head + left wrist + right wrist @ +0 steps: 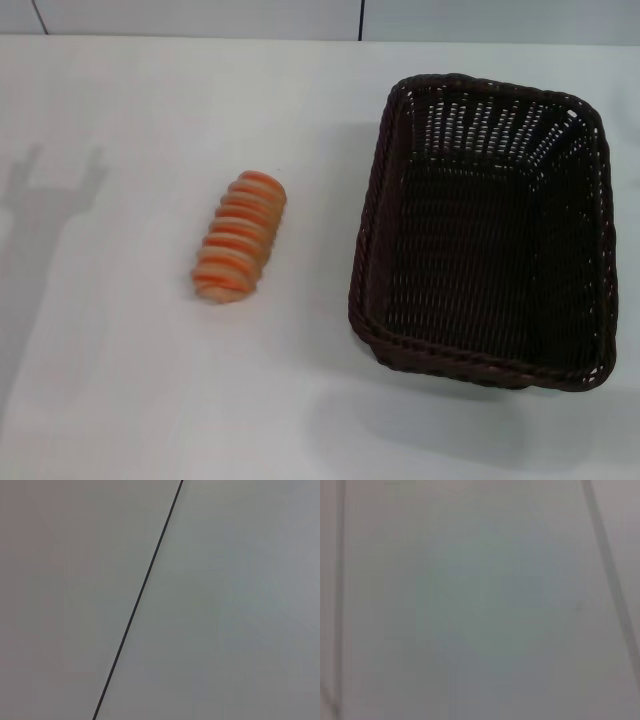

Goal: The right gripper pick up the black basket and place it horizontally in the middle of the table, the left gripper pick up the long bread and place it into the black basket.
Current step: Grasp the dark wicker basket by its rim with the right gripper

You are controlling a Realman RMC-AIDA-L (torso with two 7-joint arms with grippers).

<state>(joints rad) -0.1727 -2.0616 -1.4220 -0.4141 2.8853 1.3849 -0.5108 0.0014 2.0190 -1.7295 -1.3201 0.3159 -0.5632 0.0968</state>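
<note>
Initially we logged the long bread left of centre on the table, the black basket at right, apart from it; the left gripper was open, going by its shadow, and the right was not in view, so its jaw state was unknown.

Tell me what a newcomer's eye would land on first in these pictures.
First comes the black basket, a large dark wicker rectangle sitting empty on the right side of the white table, its long side running away from the robot. Next is the long bread, a small orange-striped loaf lying apart to the basket's left. Neither hand is in view; only a forked shadow falls at the table's far left.
</note>
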